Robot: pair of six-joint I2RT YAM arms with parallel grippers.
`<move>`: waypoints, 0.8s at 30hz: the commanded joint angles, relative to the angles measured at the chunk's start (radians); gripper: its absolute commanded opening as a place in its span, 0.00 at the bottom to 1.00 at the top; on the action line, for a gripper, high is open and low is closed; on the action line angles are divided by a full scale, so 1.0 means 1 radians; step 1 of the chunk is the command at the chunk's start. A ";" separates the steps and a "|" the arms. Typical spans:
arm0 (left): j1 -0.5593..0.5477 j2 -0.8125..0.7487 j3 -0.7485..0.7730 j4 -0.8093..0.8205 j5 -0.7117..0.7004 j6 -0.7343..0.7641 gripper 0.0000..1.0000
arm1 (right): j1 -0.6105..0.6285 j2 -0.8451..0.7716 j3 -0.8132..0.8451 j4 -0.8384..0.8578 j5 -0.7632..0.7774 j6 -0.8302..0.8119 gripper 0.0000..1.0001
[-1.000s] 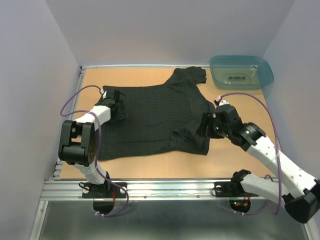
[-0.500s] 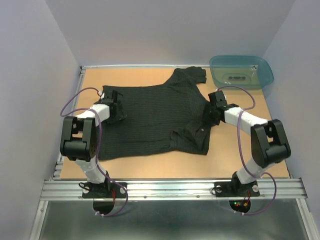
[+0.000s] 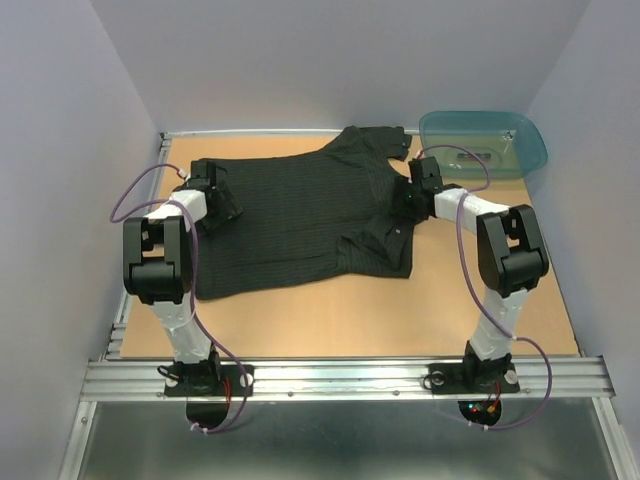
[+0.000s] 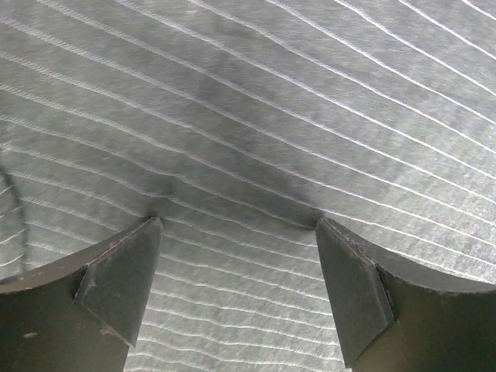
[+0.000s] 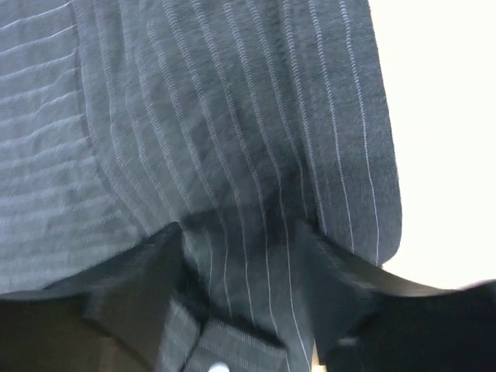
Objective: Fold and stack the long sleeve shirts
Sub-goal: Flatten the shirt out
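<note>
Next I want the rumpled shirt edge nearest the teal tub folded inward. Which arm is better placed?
Right. The right tool sits on the shirt's rumpled edge nearest the tub, with its fingers open over the cloth. The left tool presses flat cloth on the shirt's opposite side.

A translucent teal tub [image 3: 440, 150] sits at the far right corner of the tan wooden surface [image 3: 300, 320] (something pale shows inside, too small to tell). Pale walls [image 3: 330, 60] enclose three sides; a metal rail [image 3: 350, 378] lines the near edge.
</note>
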 commanded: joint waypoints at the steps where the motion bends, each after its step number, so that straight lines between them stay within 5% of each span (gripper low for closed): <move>1: 0.011 -0.143 0.011 -0.062 0.024 -0.014 0.92 | 0.000 -0.157 0.028 0.021 -0.104 -0.104 0.73; 10: -0.002 -0.606 -0.292 -0.090 -0.014 -0.025 0.93 | 0.211 -0.476 -0.196 -0.042 -0.128 -0.282 0.89; 20: -0.002 -0.828 -0.480 -0.140 -0.013 -0.069 0.93 | 0.278 -0.305 -0.209 -0.094 0.044 -0.350 0.86; 24: -0.004 -0.831 -0.466 -0.151 -0.011 -0.063 0.93 | 0.288 -0.273 -0.193 -0.097 0.112 -0.350 0.74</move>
